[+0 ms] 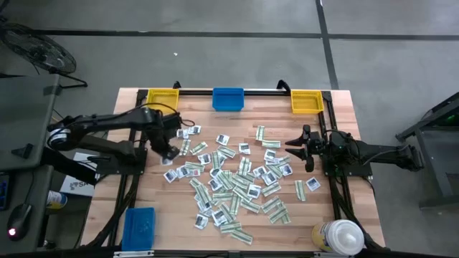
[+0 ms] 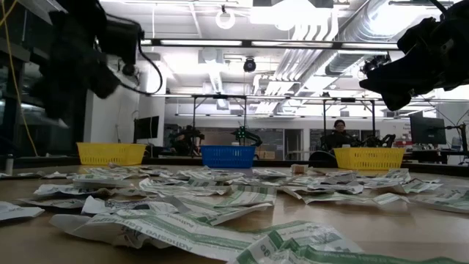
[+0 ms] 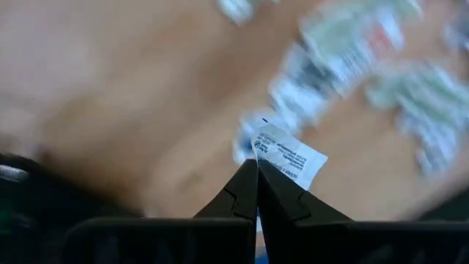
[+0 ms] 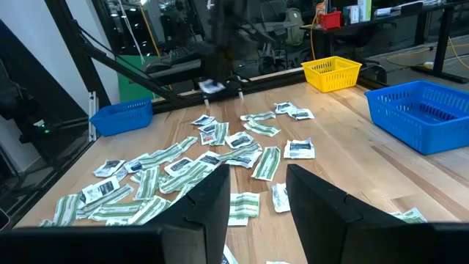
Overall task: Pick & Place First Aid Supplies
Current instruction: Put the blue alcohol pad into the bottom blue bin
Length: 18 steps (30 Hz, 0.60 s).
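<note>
Near edge of the light wooden plank table (image 1: 143, 179): a flat blue plastic bin (image 1: 139, 226) at one corner, a large white-capped bottle (image 1: 340, 236) at the other. Past them, mid-table, the scattered pile of small flat paper packets (image 1: 237, 183), squarish white ones with dark print mixed with narrow green-and-white strips. Left gripper (image 1: 171, 153) is at the pile's left fringe, fingers pinched together on a small white squarish paper packet with dark print (image 3: 287, 156); left wrist view shows the packet clamped at one edge, most of it sticking out past the tips. That view is blurred, so probably lifted clear of the table, not certain. Right gripper (image 1: 300, 149) waits at the pile's right fringe, fingers apart, nothing between them, packets lying on the table beyond it. Far edge behind the pile: yellow mesh plastic bin (image 1: 163, 97) on the left, blue mesh plastic bin (image 1: 228, 99) centre, a second yellow mesh bin (image 1: 306, 101) on the right. Step in hand looks like carrying the pinched packet to a bin; which bin takes white squares can't be told. To do it well: hold the pinch firm since the grip is only on an edge, lift high enough not to drag neighbouring packets, move steadily so the flap doesn't catch air, release only once over the bin's opening.
</note>
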Motion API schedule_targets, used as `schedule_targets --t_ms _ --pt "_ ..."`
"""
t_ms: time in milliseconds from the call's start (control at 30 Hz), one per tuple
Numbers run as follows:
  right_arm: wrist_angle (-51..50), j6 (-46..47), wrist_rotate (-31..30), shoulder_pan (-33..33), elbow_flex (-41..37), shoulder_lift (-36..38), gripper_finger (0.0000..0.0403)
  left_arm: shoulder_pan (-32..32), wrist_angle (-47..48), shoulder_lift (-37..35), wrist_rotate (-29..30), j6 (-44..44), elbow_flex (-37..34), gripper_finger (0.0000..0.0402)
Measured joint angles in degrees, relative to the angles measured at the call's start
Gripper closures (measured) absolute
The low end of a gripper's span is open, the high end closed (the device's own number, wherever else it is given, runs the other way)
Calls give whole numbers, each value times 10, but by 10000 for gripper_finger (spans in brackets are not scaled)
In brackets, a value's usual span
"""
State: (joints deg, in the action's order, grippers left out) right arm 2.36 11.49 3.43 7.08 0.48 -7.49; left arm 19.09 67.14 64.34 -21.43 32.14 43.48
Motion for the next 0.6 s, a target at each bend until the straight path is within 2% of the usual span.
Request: schedule_targets --t_ms 100,233,333,600 --pt "0 0 0 0 0 0 274 -49 35 -14 -52 -1 14 401" --pt "0 0 0 0 0 0 274 -126 63 -16 -83 26 28 401" --pt "0 0 0 0 0 0 274 -186 66 -16 -95 57 30 401" --pt "0 0 0 0 0 0 274 -324 51 -16 -84 129 30 402"
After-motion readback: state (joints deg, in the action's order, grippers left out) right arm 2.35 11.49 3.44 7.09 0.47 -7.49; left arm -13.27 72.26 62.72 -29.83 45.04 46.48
